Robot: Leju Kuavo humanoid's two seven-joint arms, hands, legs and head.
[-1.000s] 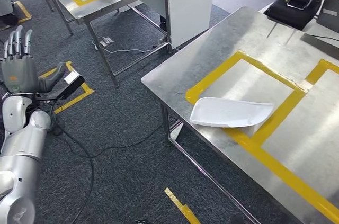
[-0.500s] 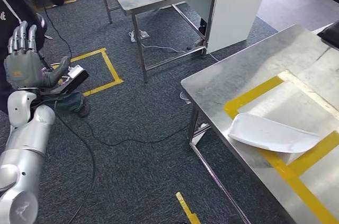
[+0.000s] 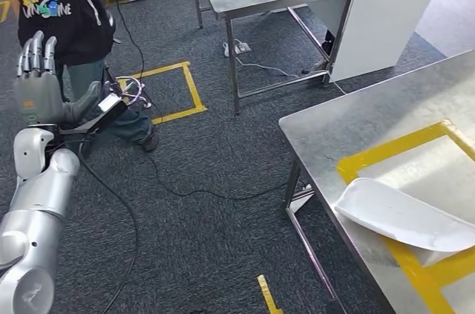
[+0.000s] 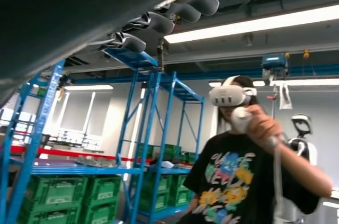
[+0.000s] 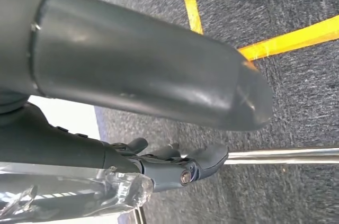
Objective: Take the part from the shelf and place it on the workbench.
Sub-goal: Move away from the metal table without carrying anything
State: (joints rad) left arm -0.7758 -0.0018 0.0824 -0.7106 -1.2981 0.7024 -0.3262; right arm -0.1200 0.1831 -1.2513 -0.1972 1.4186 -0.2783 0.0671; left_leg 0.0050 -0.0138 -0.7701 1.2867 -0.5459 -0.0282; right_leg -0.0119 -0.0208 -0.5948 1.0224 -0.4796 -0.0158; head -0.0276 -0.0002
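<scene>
- the part, a thin white curved panel, lay on the workbench, across the yellow tape frame near the bench's front edge, one end raised a little off the steel.
- it looked light and fairly stiff, a smooth moulded shell; likely slippery on its broad face and apt to flex or crack if squeezed at the thin rim, so a hold along the long edge, with fingers under the lifted end, seemed safest.
- judged from how it lay, the placing appeared done.
- the left hand was raised well away from the workbench, over the carpet, palm upright, fingers straight and apart, thumb out sideways, holding nothing.
- the right hand hung low near a steel bench rail; its dark fingers lay loosely curled around nothing, thumb standing clear.
- farther from the workbench, a person in a black printed shirt stood by the left hand, wearing a headset in the left wrist view, with blue shelves behind.
</scene>
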